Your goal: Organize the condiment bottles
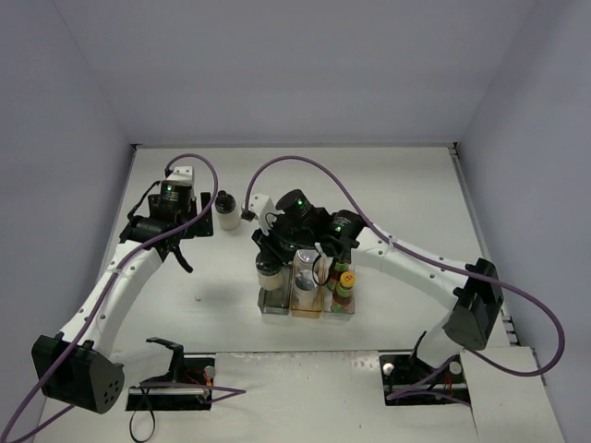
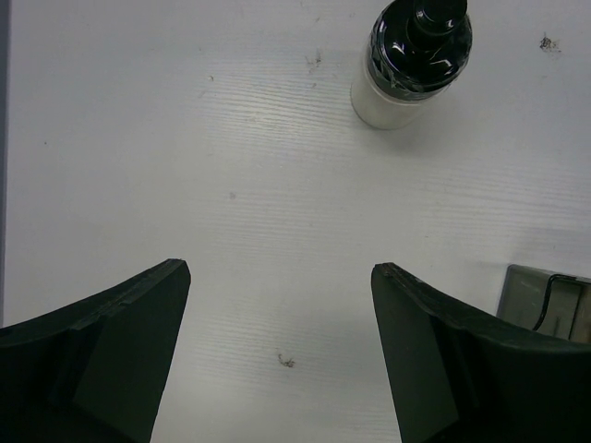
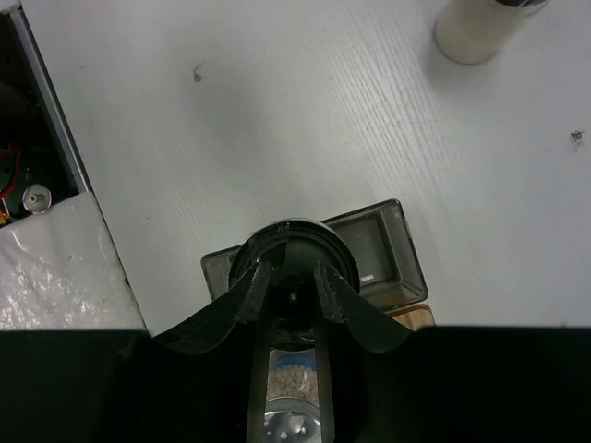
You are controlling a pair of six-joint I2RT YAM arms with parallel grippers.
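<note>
On the white counter [image 1: 397,185] between grey walls [image 1: 277,65], the right end effector [image 3: 292,277] clamps the black cap of a pale bottle [image 1: 269,274] over the grey transparent bin [image 3: 392,233]; the left end effector [image 2: 280,271] gapes wide near another pale black-capped bottle [image 2: 406,74]; a dark bottle's [image 1: 343,290] red-green label is too small to read.

One pale bottle [image 2: 406,69], black cap [image 2: 422,37]; grey bin [image 3: 379,242]; white table [image 2: 277,185].
</note>
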